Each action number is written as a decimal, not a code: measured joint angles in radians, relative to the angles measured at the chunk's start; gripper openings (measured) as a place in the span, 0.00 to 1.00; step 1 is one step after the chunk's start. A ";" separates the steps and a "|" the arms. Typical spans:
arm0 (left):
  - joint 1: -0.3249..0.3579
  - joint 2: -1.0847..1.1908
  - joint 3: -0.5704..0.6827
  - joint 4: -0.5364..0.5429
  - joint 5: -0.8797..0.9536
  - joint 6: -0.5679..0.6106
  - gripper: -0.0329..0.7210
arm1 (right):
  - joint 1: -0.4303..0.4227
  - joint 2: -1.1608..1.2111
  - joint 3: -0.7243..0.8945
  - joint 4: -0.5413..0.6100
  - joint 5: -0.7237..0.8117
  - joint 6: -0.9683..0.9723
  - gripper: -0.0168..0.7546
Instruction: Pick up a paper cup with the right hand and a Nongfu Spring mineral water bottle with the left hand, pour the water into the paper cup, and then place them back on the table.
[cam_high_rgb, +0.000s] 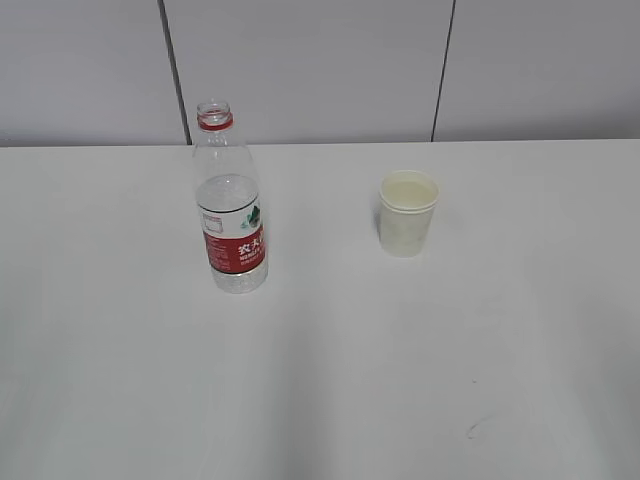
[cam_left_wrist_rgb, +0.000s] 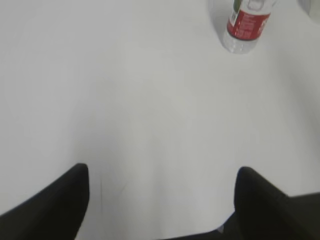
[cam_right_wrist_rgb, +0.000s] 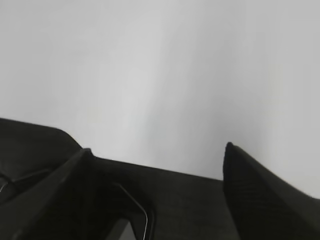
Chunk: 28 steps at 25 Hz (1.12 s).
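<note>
The Nongfu Spring mineral water bottle (cam_high_rgb: 230, 200) stands upright and capless on the white table (cam_high_rgb: 320, 380), left of centre; its lower part also shows at the top of the left wrist view (cam_left_wrist_rgb: 245, 27). The small white paper cup (cam_high_rgb: 407, 212) stands upright to its right, apart from it. Neither gripper shows in the exterior view. My left gripper (cam_left_wrist_rgb: 162, 172) is open and empty, well short of the bottle. My right gripper (cam_right_wrist_rgb: 157, 150) is open and empty over bare table; the cup is out of its view.
A grey panelled wall (cam_high_rgb: 320, 60) runs behind the table's far edge. A faint scuff mark (cam_high_rgb: 478, 428) lies on the table at the front right.
</note>
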 joint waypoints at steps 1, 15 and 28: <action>0.000 -0.021 0.001 0.000 -0.004 0.000 0.77 | 0.000 -0.045 0.002 -0.002 0.001 0.000 0.78; 0.000 -0.135 0.002 -0.005 -0.015 0.001 0.75 | 0.000 -0.405 0.007 -0.003 0.022 0.000 0.78; 0.000 -0.135 0.011 0.046 -0.016 0.001 0.75 | 0.000 -0.405 0.007 -0.003 0.023 0.000 0.78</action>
